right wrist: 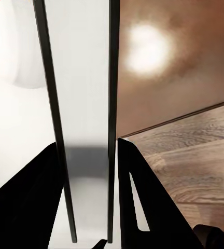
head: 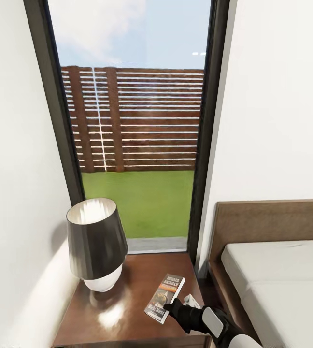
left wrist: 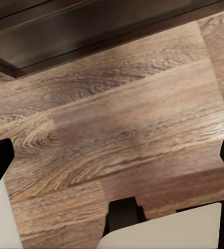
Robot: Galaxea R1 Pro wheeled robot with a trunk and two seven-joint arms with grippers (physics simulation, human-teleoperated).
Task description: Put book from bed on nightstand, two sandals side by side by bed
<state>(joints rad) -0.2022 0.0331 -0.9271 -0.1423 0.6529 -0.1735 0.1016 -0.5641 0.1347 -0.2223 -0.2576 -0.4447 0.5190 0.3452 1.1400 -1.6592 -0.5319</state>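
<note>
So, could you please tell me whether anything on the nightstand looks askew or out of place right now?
Only the book: it is tilted above the nightstand beside the lamp, pinched at its lower edge by the right gripper, not lying flat on the top. Nothing looks spilled or damaged.

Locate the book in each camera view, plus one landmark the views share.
Head view: book low, right of centre, over the nightstand, in the right gripper.
Left wrist view: not in it.
Right wrist view: book edge-on between the fingers.
Shared landmark: wood-plank floor, beside the nightstand in the right wrist view.
</note>
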